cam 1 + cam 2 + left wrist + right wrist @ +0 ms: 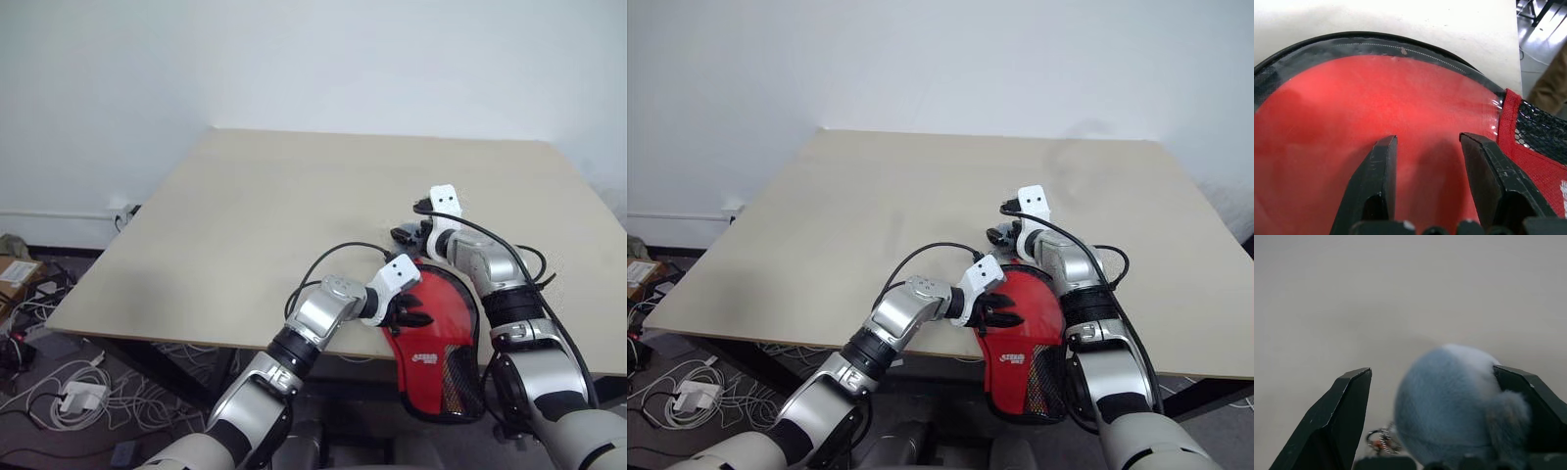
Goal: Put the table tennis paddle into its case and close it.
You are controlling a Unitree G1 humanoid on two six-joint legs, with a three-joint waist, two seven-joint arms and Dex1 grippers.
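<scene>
left gripper point(411, 315) fingers apart over the case point(436, 343), hiding the paddle; right gripper point(1449, 426) spread round a blurred fluffy ball point(1459, 406)

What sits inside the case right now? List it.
Through the clear window of the case, a red face fills it, likely the paddle. Its handle is covered.

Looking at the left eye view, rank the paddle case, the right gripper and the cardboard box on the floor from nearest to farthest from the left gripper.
From the left gripper:
1. The case, right under its fingers at the table's near edge.
2. The right gripper, just beyond, farther onto the table.
3. The cardboard box, far off to the left, on the floor.
</scene>
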